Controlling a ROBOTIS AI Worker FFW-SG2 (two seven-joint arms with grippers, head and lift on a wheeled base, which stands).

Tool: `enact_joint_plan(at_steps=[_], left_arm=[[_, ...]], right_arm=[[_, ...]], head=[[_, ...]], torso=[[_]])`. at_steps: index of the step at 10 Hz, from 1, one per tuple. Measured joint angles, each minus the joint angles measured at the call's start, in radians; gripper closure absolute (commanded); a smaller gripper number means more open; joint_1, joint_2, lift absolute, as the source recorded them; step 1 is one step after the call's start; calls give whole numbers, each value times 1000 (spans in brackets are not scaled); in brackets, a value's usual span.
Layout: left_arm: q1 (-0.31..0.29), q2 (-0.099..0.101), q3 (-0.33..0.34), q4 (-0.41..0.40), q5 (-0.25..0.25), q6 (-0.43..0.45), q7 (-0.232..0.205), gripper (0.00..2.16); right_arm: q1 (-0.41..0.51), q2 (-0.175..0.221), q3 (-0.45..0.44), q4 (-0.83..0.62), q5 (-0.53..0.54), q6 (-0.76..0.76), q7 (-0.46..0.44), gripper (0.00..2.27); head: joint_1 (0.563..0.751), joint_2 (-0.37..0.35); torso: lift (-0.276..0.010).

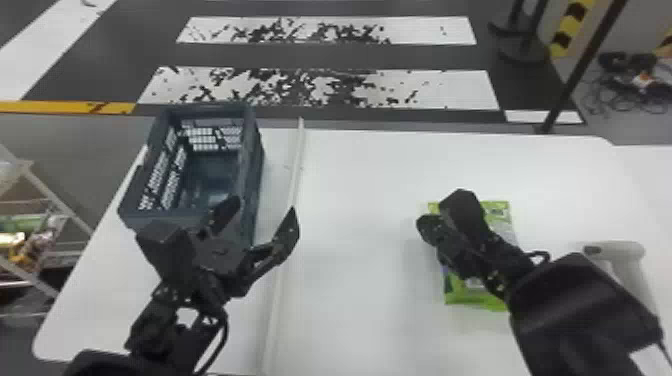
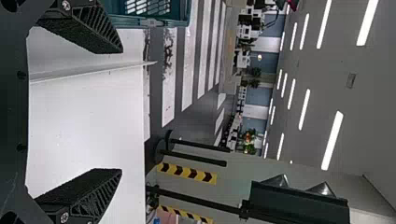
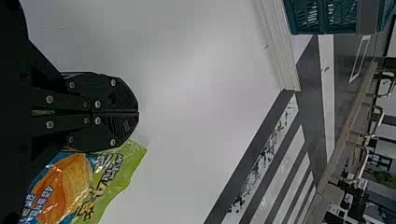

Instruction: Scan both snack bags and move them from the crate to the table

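A green snack bag (image 1: 475, 299) lies on the white table (image 1: 370, 170), on the robot's right side, partly hidden in the head view by the right gripper (image 1: 438, 215). That gripper's two fingers are together with nothing between them; in the right wrist view the bag shows beside them, its orange and blue print facing up, though whether they touch it I cannot tell. Just to the right of the bag lies a pale handheld scanner (image 1: 625, 260), partly behind the right arm. Across the table, the left gripper (image 1: 262, 208) has its fingers spread wide apart, nothing held; in the head view one finger overlaps the near right corner of the dark blue-green crate (image 1: 254, 175). The crate sits upright at the table's far left. A raised white strip (image 1: 281, 260) runs from front to back just beside it. Past the table, the dark floor has worn white stripes (image 1: 320, 90), a rack (image 1: 35, 185) with colourful packets (image 1: 37, 245) stands to the left, and a black post (image 1: 575, 85) rises at the right.
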Motion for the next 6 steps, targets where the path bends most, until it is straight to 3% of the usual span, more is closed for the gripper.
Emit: enact_joint_plan(at_steps=[1, 3, 4, 6], left_arm=[[0, 0, 0, -1, 0, 2, 0, 87], [1, 2, 0, -5, -1, 5, 0, 87], [1, 2, 0, -9, -1, 6, 0, 87], [3, 7, 4, -22, 0, 10, 1, 87]], right_arm=[[30, -1, -15, -61, -35, -3, 3, 1416], [118, -14, -103, -281, -140, 60, 35, 478], [145, -23, -159, -373, -153, 138, 43, 292], [214, -31, -331, -501, -213, 252, 48, 242]], head=[[695, 55], [695, 57], [695, 30], [695, -72]], torso=[[-88], [-88], [-88], [-88]])
